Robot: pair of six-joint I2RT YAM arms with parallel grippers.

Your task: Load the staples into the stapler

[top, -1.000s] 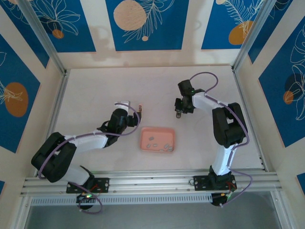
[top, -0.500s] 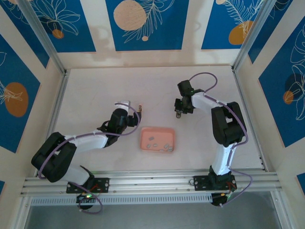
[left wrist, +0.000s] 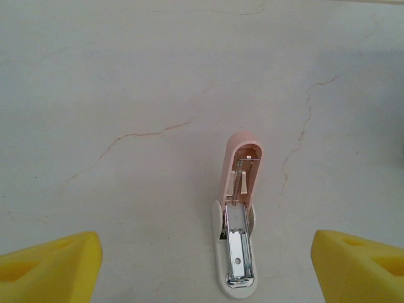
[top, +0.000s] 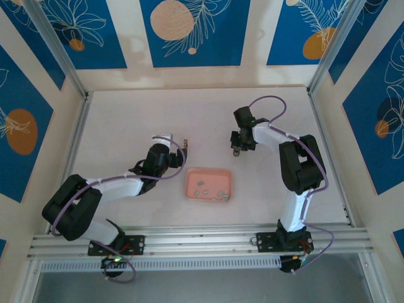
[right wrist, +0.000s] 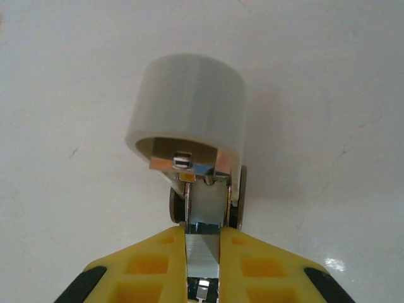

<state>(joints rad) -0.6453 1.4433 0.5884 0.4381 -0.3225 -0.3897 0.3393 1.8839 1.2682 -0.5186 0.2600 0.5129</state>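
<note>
The small stapler (left wrist: pixel 235 221), with a pink plastic lid and a white base, lies on the pale, crack-veined table (top: pixel 126 120). Its lid is swung open away from the left wrist camera, and the silver metal magazine is bared at the near end. The left gripper (left wrist: pixel 205 252) has its claw spread wide. Its yellow fingertips (left wrist: pixel 53 265) stand well apart on either side of the stapler's base, touching nothing and holding nothing.

From overhead, the stapler is just beyond the far left corner of the shallow pink rectangular tray (top: pixel 191 173), which sits in the near middle of the table. The tiny grey metal staples (top: pixel 208 189) lie scattered on the tray floor, apart from both arms.

The right gripper (right wrist: pixel 203 243) is on the far side of the tray, a little to the right, with its tip down near the table. Its claw is pressed nearly shut on a flat silver metal piece (right wrist: pixel 203 249) that carries a pale grey round cap (right wrist: pixel 189 101) at its far end. It may be a small tool, but the close view does not settle this.
</note>
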